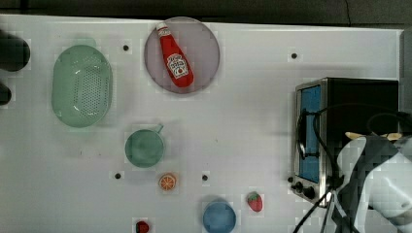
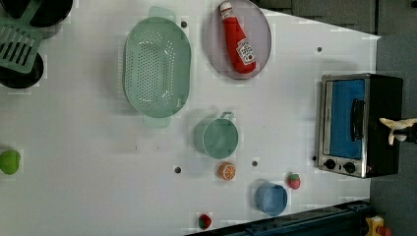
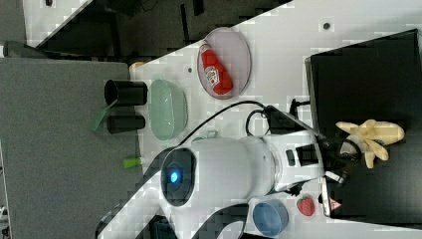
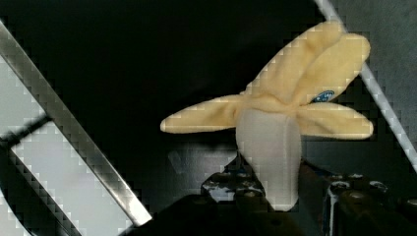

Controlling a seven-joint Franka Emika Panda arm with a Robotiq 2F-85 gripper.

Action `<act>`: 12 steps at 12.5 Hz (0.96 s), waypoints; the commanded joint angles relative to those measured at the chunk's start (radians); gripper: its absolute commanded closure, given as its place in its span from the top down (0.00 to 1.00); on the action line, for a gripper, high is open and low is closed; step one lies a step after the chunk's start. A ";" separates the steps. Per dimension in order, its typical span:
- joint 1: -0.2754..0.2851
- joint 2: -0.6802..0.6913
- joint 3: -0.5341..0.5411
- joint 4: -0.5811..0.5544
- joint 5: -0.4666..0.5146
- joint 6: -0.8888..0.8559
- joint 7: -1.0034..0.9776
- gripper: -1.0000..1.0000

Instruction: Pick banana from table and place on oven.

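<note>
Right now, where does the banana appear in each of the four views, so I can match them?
Top view: banana at the right side, over the oven's black top, partly behind the arm.
Left view: at the right edge, over the oven.
Right view: at the right, on or just above the black top, at the hand.
Wrist view: centre-right, against the black top.
Shared landmark: the oven.

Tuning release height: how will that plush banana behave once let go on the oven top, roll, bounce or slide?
Probably stays put. The banana looks like soft fabric with splayed peel flaps, which should stop any rolling. It seems light and squashy, so little bounce. The oven top is flat and matte black; fabric on it is unlikely to slide.
</note>
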 commanded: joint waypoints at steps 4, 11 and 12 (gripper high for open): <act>0.015 -0.032 0.015 0.021 0.005 0.008 -0.085 0.82; 0.052 -0.120 0.046 0.182 0.002 -0.207 -0.082 1.00; 0.060 -0.145 0.066 0.216 0.001 -0.278 -0.069 1.00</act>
